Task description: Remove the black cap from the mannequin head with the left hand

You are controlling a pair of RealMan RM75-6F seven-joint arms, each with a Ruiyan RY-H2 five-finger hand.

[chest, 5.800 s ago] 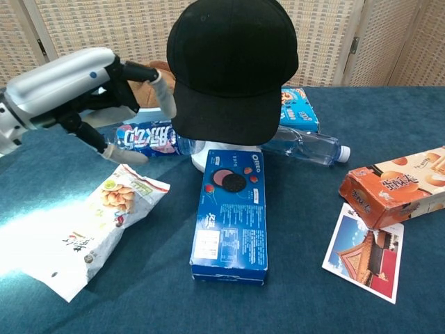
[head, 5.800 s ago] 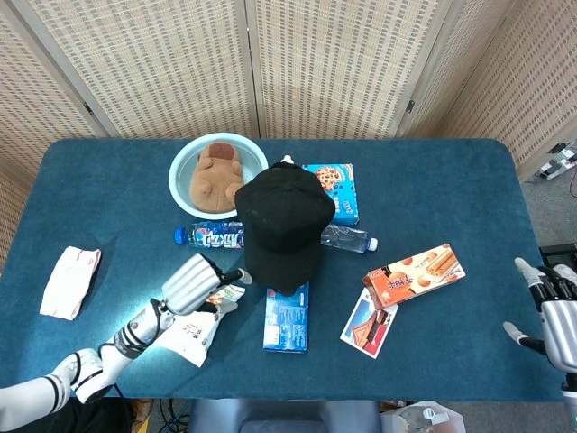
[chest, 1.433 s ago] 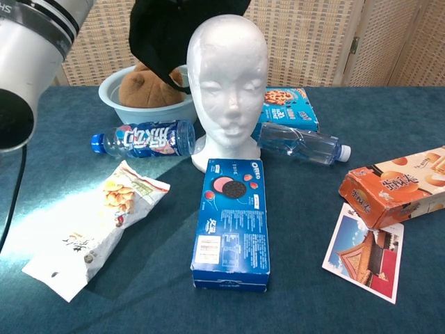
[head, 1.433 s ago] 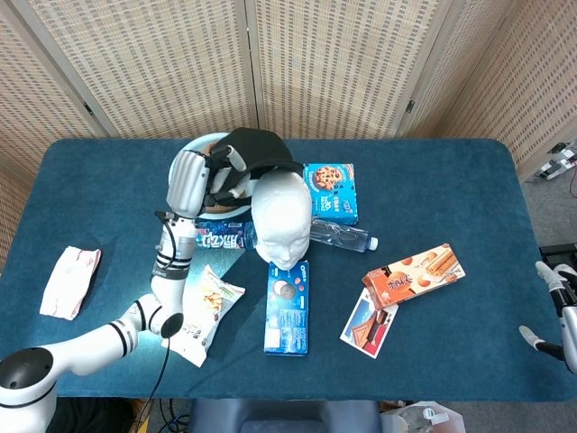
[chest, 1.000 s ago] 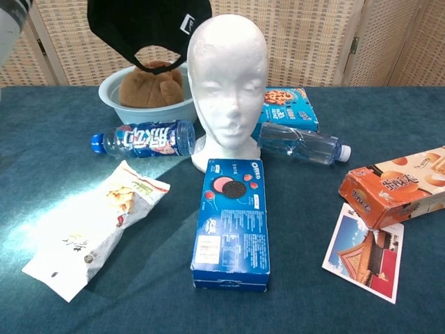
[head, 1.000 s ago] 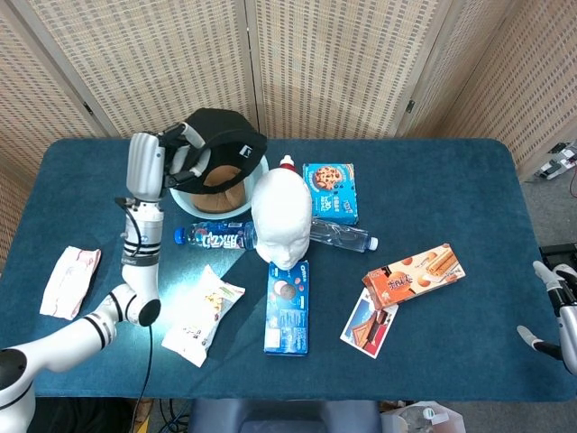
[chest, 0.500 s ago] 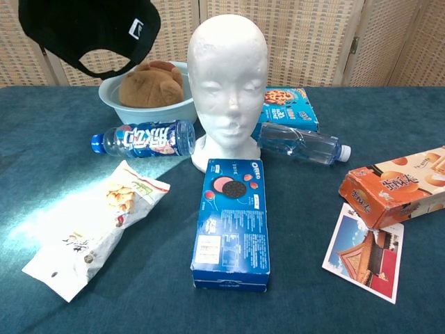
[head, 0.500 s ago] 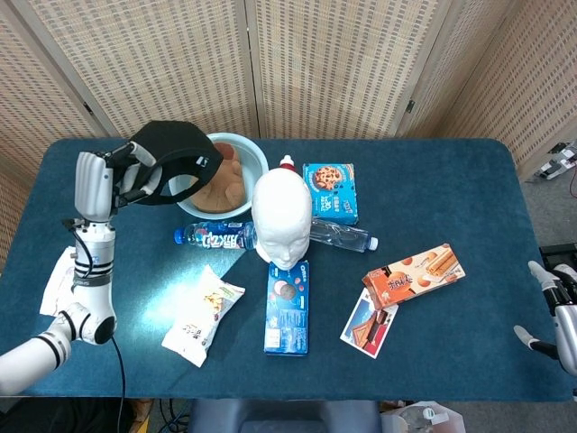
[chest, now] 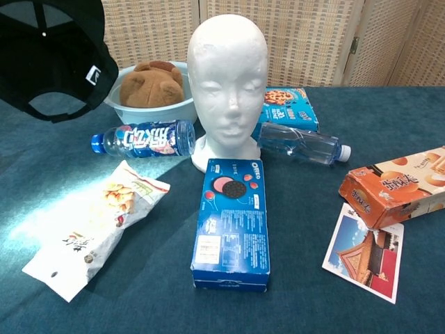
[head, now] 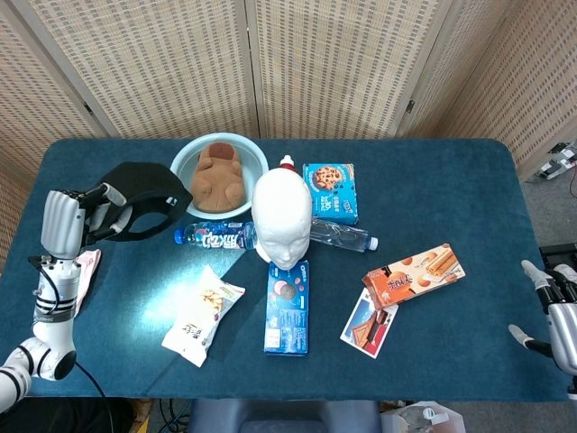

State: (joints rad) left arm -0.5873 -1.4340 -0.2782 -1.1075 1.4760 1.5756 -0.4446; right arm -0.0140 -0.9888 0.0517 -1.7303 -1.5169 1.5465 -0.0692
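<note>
The black cap (head: 144, 198) is off the white mannequin head (head: 281, 218) and hangs in the air over the table's left side. My left hand (head: 65, 222) grips it at its left edge. In the chest view the cap (chest: 49, 59) fills the upper left corner, its open underside showing, and the bare mannequin head (chest: 228, 83) stands upright at centre; the left hand is out of that view. My right hand (head: 557, 316) hangs off the table's right edge, fingers apart and holding nothing.
A light blue bowl (head: 193, 157) with a brown plush toy sits behind the mannequin head. A labelled bottle (head: 216, 236), a clear bottle (head: 344, 239), an Oreo box (head: 288, 305), a cookie box (head: 330, 191), a snack bag (head: 201, 313), an orange box (head: 415, 273), a postcard (head: 368, 323) and a white packet (head: 83, 271) lie around.
My left hand has carried the cap further left and higher, away from the bowl and toward the table's left side. The right hand has barely moved.
</note>
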